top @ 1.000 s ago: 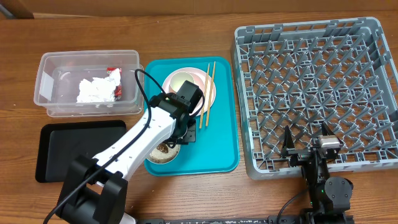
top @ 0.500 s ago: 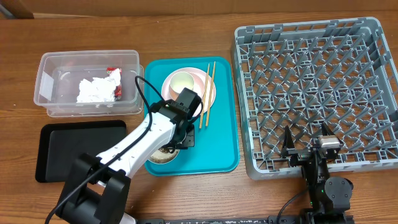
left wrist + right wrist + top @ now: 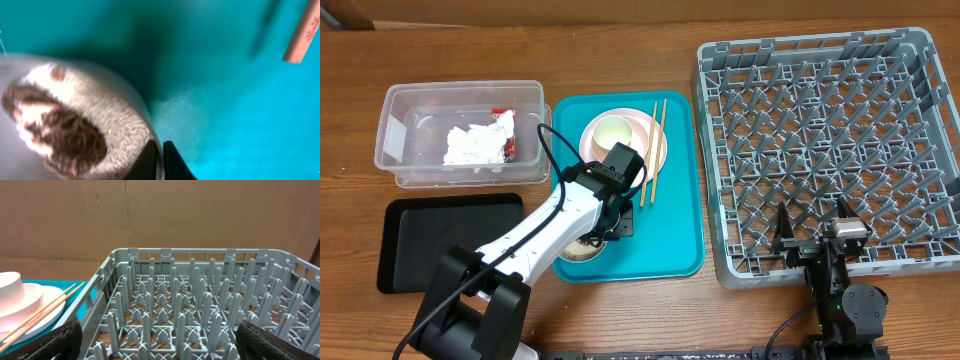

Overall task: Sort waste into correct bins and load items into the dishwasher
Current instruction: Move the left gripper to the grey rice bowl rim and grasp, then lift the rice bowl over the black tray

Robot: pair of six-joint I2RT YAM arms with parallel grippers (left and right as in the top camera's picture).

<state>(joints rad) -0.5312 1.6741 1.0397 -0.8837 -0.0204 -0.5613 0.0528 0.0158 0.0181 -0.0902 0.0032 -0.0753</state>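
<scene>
The grey bowl [image 3: 560, 252] sat at the near left corner of the teal tray [image 3: 680, 200], towards the middle of the worktop's near edge, with whitish rice and brown food scraps [image 3: 75, 130] heaped inside it. The left gripper [image 3: 161, 160] was pinching the bowl's rim on the side facing the tray's middle, one finger inside the wall and one outside, pressed close together. Behind it on the same tray lay the pinkish-white plate [image 3: 588, 140] carrying a pale bowl [image 3: 615, 130], and the two chopsticks [image 3: 653, 150] rested side by side across the plate's right edge, their near ends down on the tray. Towards the worktop's far left corner stood the clear tub [image 3: 395, 150], holding the crumpled white napkin [image 3: 470, 145] and the red wrapper [image 3: 505, 118]. The black tray [image 3: 420, 245] lay at the near left corner. The grey dish rack [image 3: 840, 120] filled the right side of the worktop, and the right gripper [image 3: 813, 232] hung at its near edge, fingers spread wide and holding nothing
</scene>
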